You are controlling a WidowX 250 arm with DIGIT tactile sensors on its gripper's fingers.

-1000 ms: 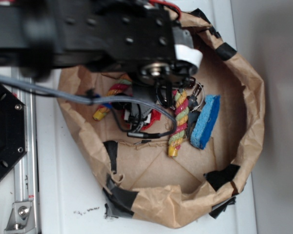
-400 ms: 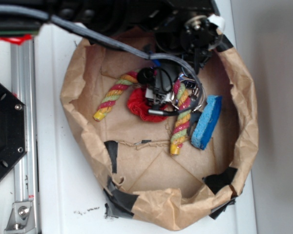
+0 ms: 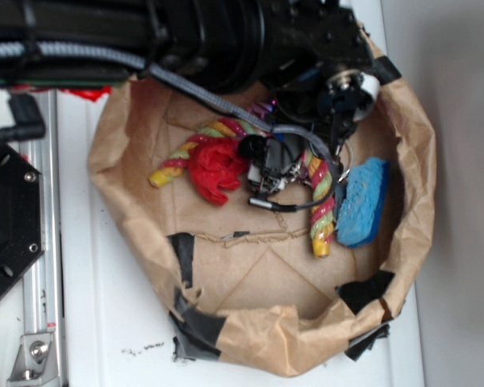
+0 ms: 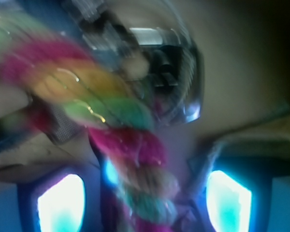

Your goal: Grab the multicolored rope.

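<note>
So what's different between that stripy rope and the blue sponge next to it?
The multicolored rope is a long twisted cord of pink, yellow and green; the blue sponge is one colour, shorter and blocky. The rope curves away under the arm, while the sponge lies fully in view. Both rest inside the brown paper bag.

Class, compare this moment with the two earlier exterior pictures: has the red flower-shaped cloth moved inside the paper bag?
Yes. The red cloth has shifted left, away from the blue sponge, and now overlaps the left stretch of the multicolored rope, measured against the black tape patch.
</note>
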